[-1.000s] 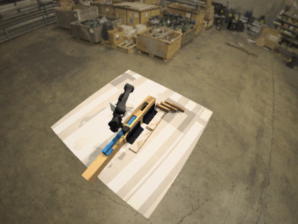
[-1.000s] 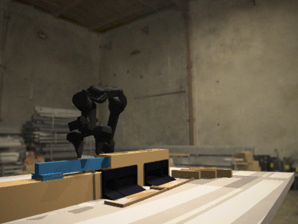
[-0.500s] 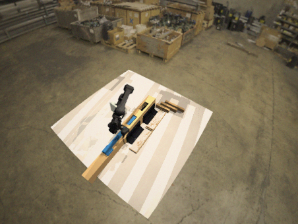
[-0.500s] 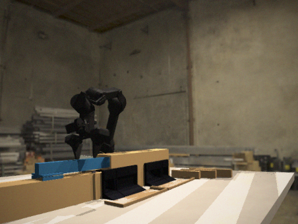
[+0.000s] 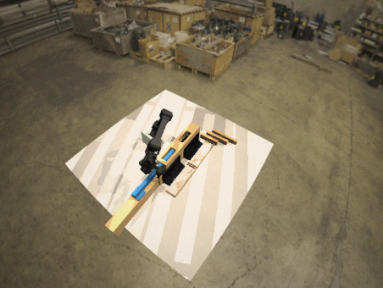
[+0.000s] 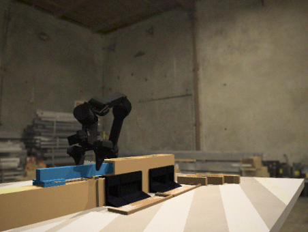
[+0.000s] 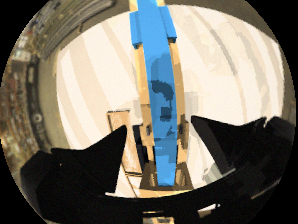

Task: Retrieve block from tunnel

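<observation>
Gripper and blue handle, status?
Gripper open, fingers astride blue handle. Handle sticking out of wooden tunnel. Block not visible. Nothing seen blocking the grasp.

The tunnel housing looks like smooth, matt wood. The handle resembles smooth blue plastic. The thin boards have a mottled, wood-like finish.
</observation>
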`<move>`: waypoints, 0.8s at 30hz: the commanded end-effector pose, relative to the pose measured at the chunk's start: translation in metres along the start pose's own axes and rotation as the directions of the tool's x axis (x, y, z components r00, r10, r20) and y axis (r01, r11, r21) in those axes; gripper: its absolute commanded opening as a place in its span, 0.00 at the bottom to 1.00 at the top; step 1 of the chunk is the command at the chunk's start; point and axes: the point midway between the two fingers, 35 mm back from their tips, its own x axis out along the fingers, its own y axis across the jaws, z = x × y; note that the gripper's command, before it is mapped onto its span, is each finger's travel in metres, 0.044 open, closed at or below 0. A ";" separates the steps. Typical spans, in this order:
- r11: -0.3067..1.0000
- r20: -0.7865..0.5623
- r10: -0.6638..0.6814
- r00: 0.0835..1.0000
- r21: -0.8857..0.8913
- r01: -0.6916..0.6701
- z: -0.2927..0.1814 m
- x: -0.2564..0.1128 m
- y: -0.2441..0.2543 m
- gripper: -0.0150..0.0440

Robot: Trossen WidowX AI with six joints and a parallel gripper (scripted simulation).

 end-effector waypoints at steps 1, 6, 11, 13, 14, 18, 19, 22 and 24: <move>1.000 -0.003 0.002 1.000 0.004 -0.002 -0.002 0.006 -0.001 1.00; 1.000 0.000 0.000 1.000 0.000 0.000 0.000 0.002 0.000 0.78; 1.000 0.000 0.000 1.000 0.000 0.000 0.000 0.002 0.000 0.56; 1.000 0.000 0.000 1.000 0.000 0.000 0.000 0.002 0.000 0.47; 1.000 0.000 0.000 1.000 0.000 0.000 0.000 0.002 0.000 0.42; 1.000 0.000 0.000 1.000 0.000 0.000 0.000 0.002 0.000 0.34; 1.000 0.000 0.000 1.000 0.000 0.000 -0.001 0.001 0.000 0.30; 1.000 -0.001 0.000 1.000 0.000 0.000 -0.005 0.001 0.000 0.25; 1.000 -0.001 0.000 1.000 0.001 0.000 -0.010 0.000 0.001 0.25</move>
